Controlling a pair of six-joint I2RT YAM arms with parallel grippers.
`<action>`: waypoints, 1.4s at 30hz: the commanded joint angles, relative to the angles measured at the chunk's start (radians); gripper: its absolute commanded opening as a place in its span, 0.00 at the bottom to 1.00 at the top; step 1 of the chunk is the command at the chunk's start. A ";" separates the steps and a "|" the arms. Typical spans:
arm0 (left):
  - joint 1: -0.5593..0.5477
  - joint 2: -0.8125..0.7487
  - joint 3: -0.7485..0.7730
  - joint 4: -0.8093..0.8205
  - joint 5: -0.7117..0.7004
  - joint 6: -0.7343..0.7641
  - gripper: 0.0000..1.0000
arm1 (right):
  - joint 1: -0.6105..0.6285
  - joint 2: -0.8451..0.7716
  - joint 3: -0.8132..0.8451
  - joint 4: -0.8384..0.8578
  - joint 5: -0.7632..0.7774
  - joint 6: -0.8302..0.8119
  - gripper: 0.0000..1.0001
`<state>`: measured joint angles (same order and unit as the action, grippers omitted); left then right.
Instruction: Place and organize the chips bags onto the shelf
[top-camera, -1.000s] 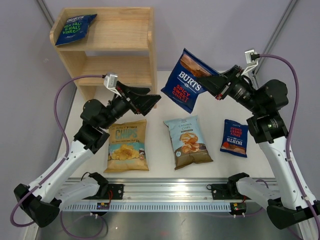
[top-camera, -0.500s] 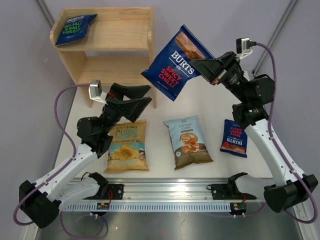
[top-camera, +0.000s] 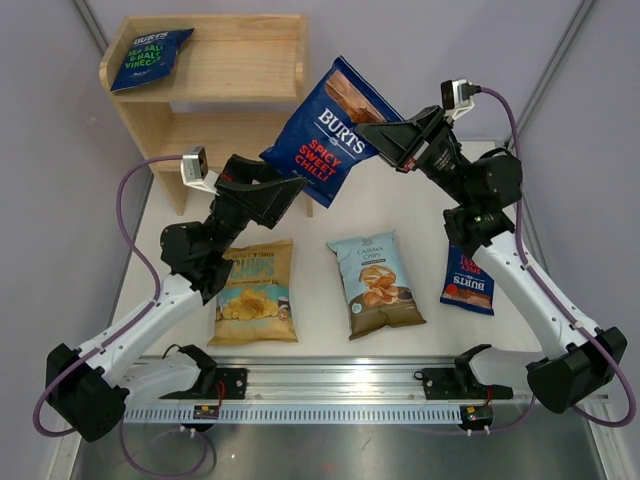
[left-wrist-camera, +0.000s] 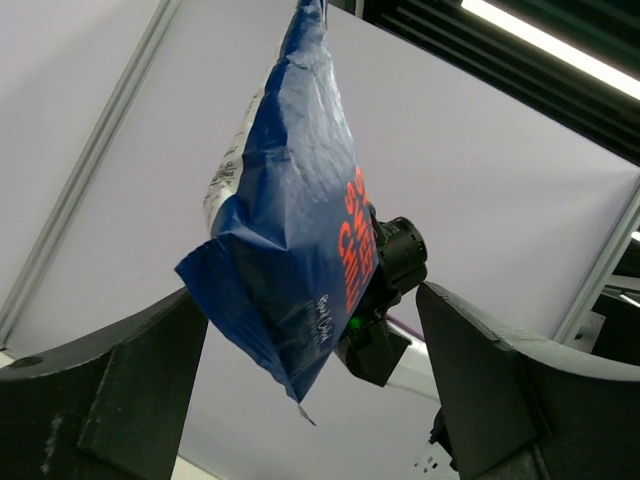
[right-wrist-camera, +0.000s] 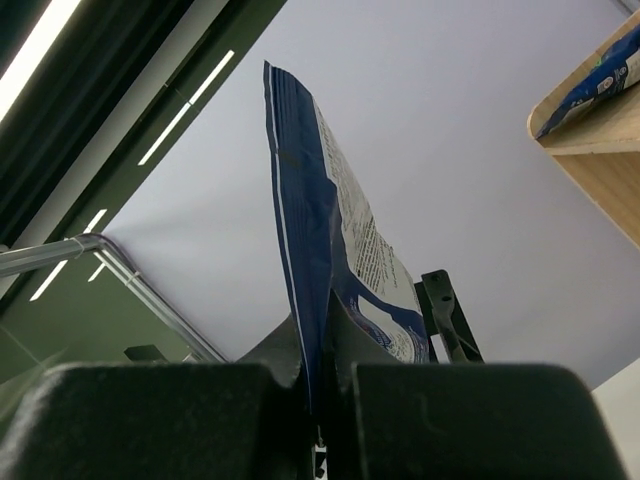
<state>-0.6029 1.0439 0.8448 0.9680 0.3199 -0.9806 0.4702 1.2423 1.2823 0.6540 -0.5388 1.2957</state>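
My right gripper (top-camera: 372, 134) is shut on the edge of a dark-blue BURTS Spicy Sweet Chilli bag (top-camera: 325, 135) and holds it in the air in front of the wooden shelf (top-camera: 255, 70). The bag also shows in the right wrist view (right-wrist-camera: 330, 270) and the left wrist view (left-wrist-camera: 290, 220). My left gripper (top-camera: 290, 190) is open and empty, raised around the bag's lower end. Another BURTS bag (top-camera: 150, 55) lies on the shelf's top tier. A yellow CHIPS bag (top-camera: 253, 292), a Cassava Chips bag (top-camera: 375, 283) and a third BURTS bag (top-camera: 469, 276) lie on the table.
The shelf's lower tier (top-camera: 240, 135) shows nothing on it; its right side panel (top-camera: 303, 75) is close behind the held bag. A rail (top-camera: 330, 375) runs along the near table edge.
My right gripper has carried the BURTS bag left and up toward the shelf. My left gripper has risen and tilted up around the bag's lower end.
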 joint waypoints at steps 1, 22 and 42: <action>0.002 0.004 0.016 0.127 -0.030 -0.016 0.80 | 0.021 -0.024 -0.011 0.075 0.040 -0.012 0.02; 0.009 -0.022 0.045 -0.001 -0.041 0.017 0.12 | 0.038 -0.158 -0.110 -0.173 0.244 -0.277 0.44; 0.569 -0.026 0.376 -0.771 -0.076 -0.174 0.08 | 0.031 -0.368 -0.029 -0.781 0.632 -0.699 0.67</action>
<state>-0.0784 0.9779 1.1362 0.3546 0.2852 -1.0821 0.5011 0.8875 1.2507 -0.0971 0.0437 0.6346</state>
